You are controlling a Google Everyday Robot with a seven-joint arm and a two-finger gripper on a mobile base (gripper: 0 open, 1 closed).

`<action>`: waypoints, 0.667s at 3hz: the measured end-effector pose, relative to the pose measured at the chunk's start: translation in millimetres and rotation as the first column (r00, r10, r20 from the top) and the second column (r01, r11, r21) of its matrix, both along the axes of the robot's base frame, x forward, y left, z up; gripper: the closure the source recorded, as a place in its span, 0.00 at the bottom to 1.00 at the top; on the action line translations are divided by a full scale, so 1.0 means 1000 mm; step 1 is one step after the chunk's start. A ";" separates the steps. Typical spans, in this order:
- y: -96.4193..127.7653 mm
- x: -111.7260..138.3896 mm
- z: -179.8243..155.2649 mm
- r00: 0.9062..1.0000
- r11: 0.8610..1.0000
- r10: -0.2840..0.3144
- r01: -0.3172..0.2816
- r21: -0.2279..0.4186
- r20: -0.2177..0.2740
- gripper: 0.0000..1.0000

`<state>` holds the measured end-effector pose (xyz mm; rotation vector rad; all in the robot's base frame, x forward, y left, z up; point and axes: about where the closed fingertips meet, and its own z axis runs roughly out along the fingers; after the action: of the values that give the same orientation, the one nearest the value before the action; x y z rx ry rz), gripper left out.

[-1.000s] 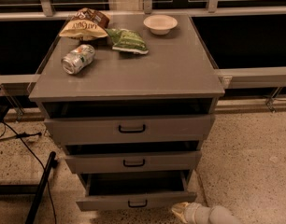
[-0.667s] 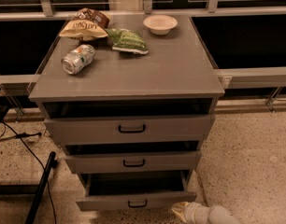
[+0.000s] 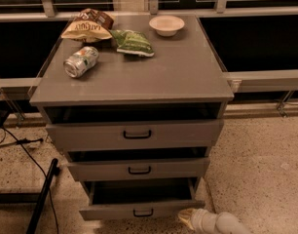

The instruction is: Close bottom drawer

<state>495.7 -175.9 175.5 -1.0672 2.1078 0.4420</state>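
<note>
Bottom drawer (image 3: 115, 211), drawn out, closing not yet begun

No change is noted against the view of a second earlier: the bottom drawer is still drawn furthest out below the near edge of the cabinet top (image 3: 163, 72), so the whole push is judged outstanding. Listed left to right on that top: can (image 3: 81, 61) laid on its side by the left edge; chip bag (image 3: 87, 26) at the far left corner; green packet (image 3: 133, 42) beside it; bowl (image 3: 166, 25) at the far edge, nothing seen in it. Top drawer (image 3: 90, 135) and middle drawer (image 3: 100, 169) are left partly out, and no contents can be made out in the dark interiors of all three drawers. Gripper (image 3: 187, 218) is held low by the right end of the bottom drawer's front; whether spread or pressed together cannot be told
</note>
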 end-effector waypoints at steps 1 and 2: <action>0.004 0.010 -0.006 1.000 1.000 0.008 -0.008 0.006 0.006 1.00; 0.015 0.026 -0.014 0.999 0.999 0.026 -0.026 0.022 0.022 1.00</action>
<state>521.7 -160.8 161.3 -1.0831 2.0680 0.4632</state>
